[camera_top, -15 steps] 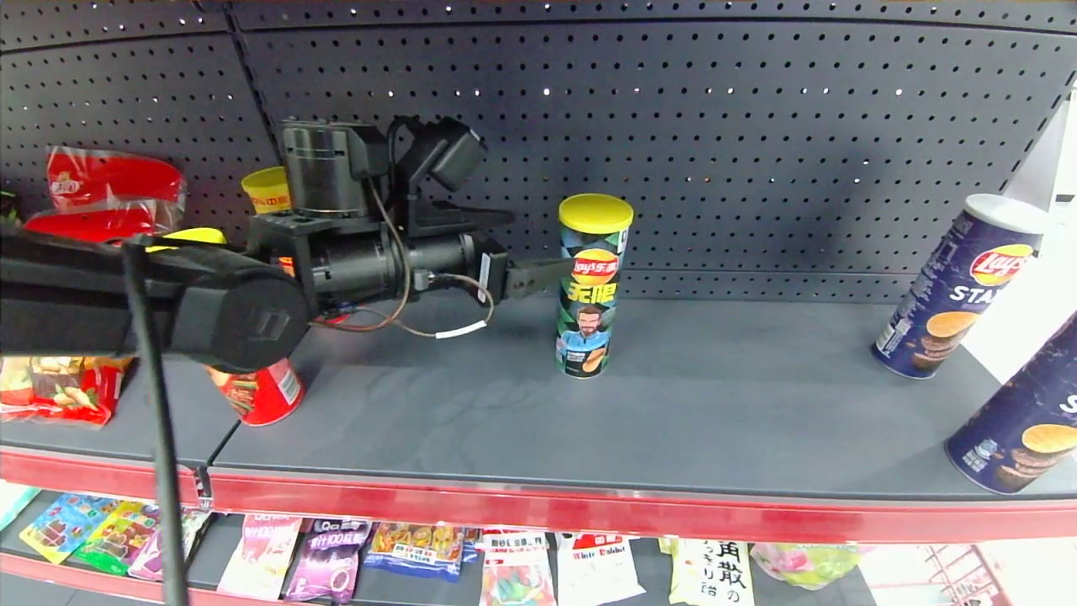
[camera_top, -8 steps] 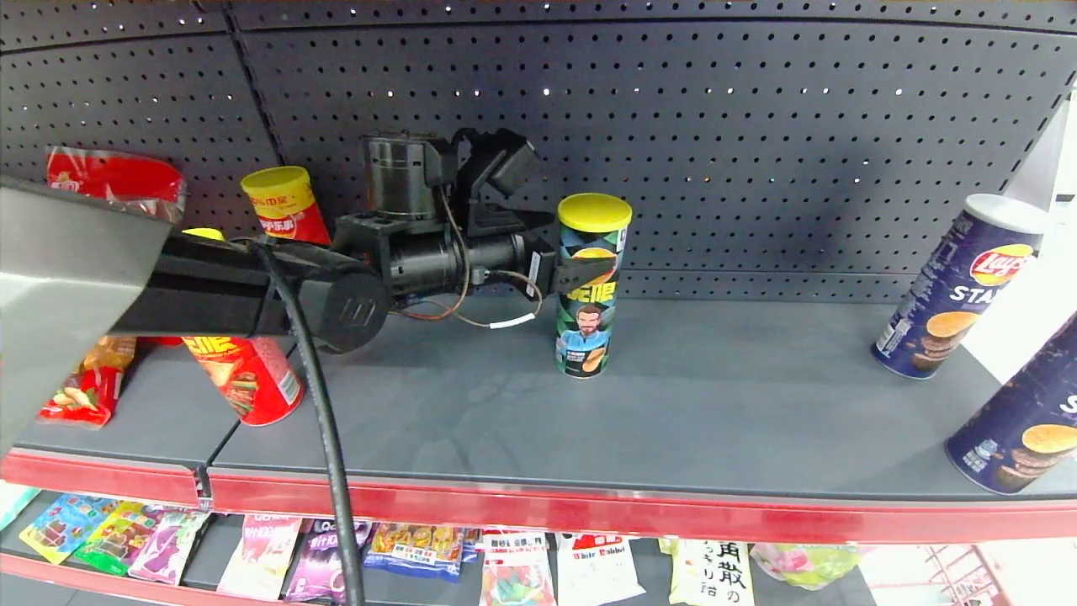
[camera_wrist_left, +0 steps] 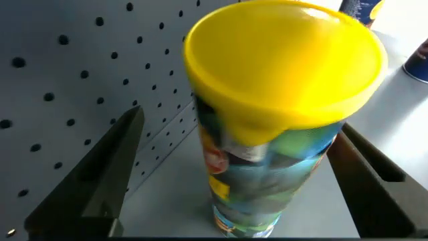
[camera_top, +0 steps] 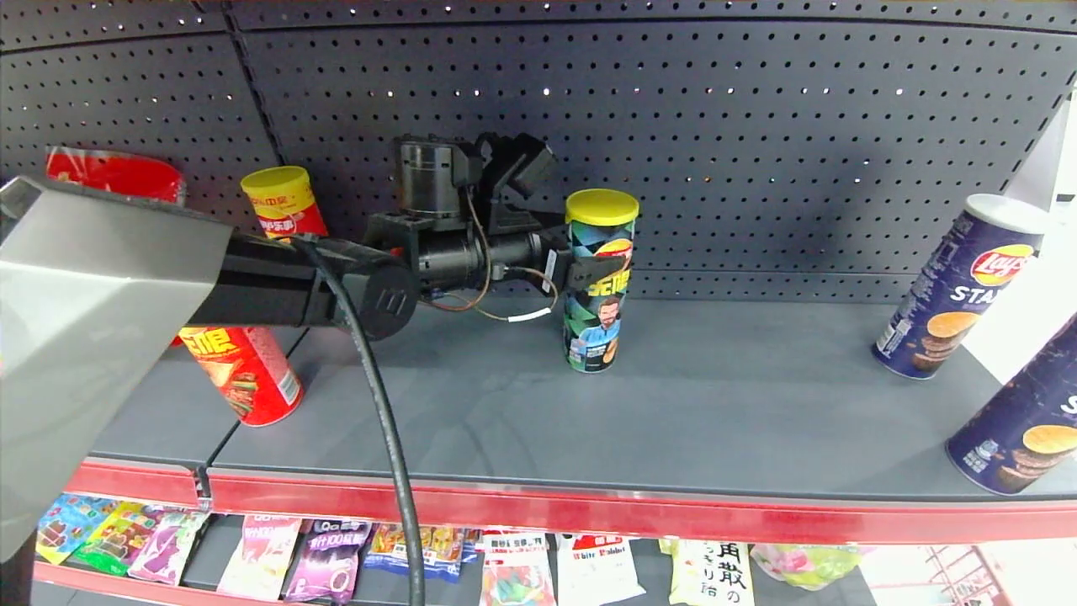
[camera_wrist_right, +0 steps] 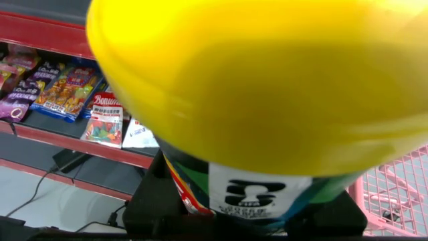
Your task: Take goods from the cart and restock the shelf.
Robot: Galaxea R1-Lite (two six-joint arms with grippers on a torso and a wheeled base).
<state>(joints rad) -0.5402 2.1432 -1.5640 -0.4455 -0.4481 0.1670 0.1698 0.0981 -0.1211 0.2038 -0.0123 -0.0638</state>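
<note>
Stretching level across the grey metal shelf, left gripper sits spread around the green cardboard chip tube with yellow lid, standing near the dark pegboard. Bare shelf runs right toward the blue chip tubes. Right gripper clamps a second yellow-lidded tube.

The printed paperboard tube carries a smooth, glossy yellow plastic lid; a second yellow-lidded tube shines alike. The left claw is matt black plastic. The grey metal shelf looks matt, its red front strip glossy; the dark perforated back panel at 12 o'clock, matt.
</note>
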